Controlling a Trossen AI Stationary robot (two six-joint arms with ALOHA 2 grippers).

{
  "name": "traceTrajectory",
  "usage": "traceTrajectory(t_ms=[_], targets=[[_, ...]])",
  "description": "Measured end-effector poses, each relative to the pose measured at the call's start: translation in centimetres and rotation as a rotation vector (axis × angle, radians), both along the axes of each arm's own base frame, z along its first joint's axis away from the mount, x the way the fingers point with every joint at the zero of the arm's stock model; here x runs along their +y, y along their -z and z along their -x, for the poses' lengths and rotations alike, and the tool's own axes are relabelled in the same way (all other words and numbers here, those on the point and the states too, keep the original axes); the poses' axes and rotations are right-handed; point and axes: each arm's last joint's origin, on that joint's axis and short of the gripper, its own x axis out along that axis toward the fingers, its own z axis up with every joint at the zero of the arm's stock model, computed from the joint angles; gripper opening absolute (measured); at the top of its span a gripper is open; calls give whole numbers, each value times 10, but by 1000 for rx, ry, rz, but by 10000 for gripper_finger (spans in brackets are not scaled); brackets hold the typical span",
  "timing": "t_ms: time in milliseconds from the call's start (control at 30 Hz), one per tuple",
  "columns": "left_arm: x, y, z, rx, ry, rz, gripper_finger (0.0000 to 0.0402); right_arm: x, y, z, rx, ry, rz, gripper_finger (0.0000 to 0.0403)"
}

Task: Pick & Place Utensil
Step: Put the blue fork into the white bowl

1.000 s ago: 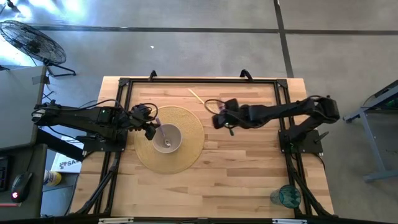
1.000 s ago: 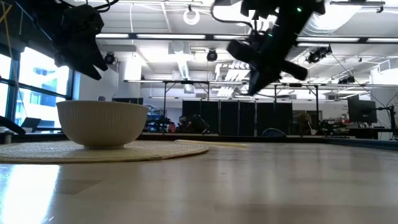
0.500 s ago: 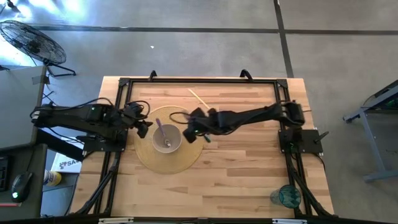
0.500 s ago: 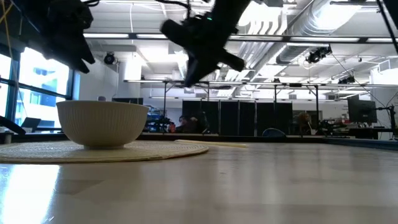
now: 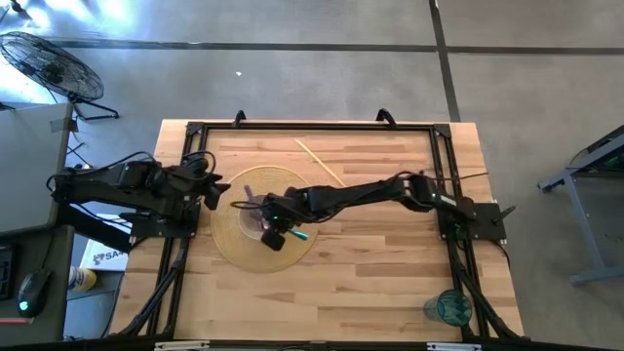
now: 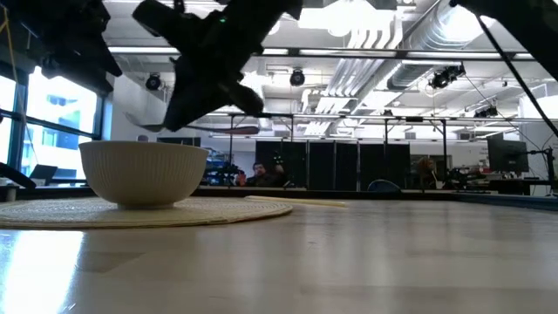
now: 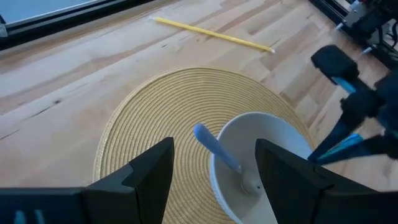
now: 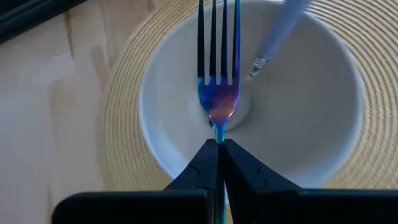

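A white bowl (image 5: pixel 252 216) stands on a round woven placemat (image 5: pixel 229 249). A utensil with a pale blue handle (image 7: pixel 214 149) lies in the bowl, its handle leaning on the rim. My right gripper (image 8: pixel 217 148) hovers over the bowl, shut on an iridescent fork (image 8: pixel 217 93). The fork's tines reach out above the bowl's hollow (image 8: pixel 186 93). In the low view the fork (image 6: pixel 222 129) sits just above the bowl's rim (image 6: pixel 144 146). At the placemat's left edge my left gripper (image 7: pixel 214 180) is open, with nothing between its fingers. My right gripper pinches the fork's neck (image 8: pixel 216 129), just behind the tines, between its two fingertips. The fingers slant down from the table's right side, and the tines point on ahead of them. The fork is lifted clear over the bowl, and its teal handle (image 5: pixel 298 234) sticks out behind.
A yellow stick (image 5: pixel 317 161) lies on the wood beyond the placemat, toward the far edge. A teal glass (image 5: pixel 450 307) stands at the near right corner. Black frame rails (image 5: pixel 185 175) run along the table's sides.
My right gripper has swung from the table's middle right toward the left, rolling as it went. It has carried the fork to a place over the bowl. My left gripper has drawn back from the bowl toward the left edge, staying open. The blue-handled utensil stays in the bowl.
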Motion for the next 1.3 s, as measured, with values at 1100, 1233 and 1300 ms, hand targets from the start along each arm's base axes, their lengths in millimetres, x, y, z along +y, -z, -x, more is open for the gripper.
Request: traceTrajectory(t_ms=[1100,1233,1300], targets=[[0,0,-1,4,-3,-2,223,-7,1,-17,-86,-79,130,7],[0,1,-1,5,-3,-2,223,-9,8,-19,-75,-78,127,7],[0,1,-1,4,-3,-3,223,-9,9,-20,-77,-78,128,7]])
